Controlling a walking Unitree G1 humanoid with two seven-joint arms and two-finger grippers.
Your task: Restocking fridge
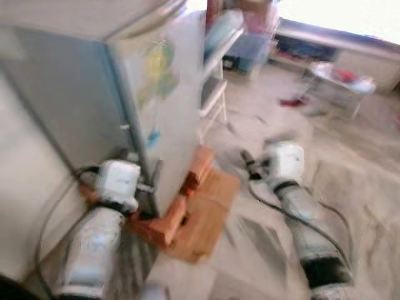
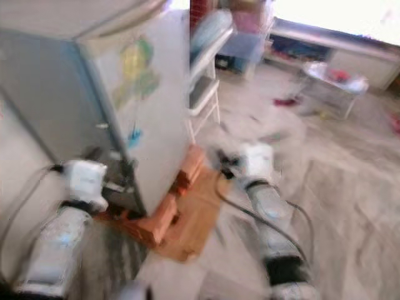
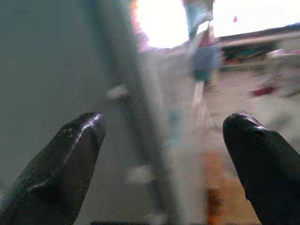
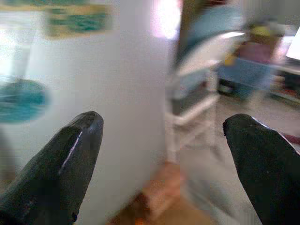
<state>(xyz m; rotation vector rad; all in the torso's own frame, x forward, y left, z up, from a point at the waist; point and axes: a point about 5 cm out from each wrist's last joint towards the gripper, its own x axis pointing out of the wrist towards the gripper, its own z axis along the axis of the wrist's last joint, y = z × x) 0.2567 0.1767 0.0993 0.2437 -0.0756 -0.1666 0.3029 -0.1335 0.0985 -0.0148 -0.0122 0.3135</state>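
The fridge (image 1: 159,94) stands door shut at the robot's left front, raised on bricks (image 1: 181,209) over a board (image 1: 209,215). Coloured stickers (image 4: 77,18) mark its door; motion blur leaves any writing unreadable. The left gripper (image 3: 164,154) faces the door edge, jaws wide and empty. The right gripper (image 4: 161,154) faces the door, likewise spread and empty. The head views add a white folding chair beside the fridge.

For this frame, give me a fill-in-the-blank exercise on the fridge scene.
1. The fridge stands raised on ____ over a wooden board.
2. The fridge door is ____.
3. Both the left gripper and right gripper have their fingers ____.
4. The white folding chair stands on the fridge's ____ side.

Missing words: bricks; closed; open; right
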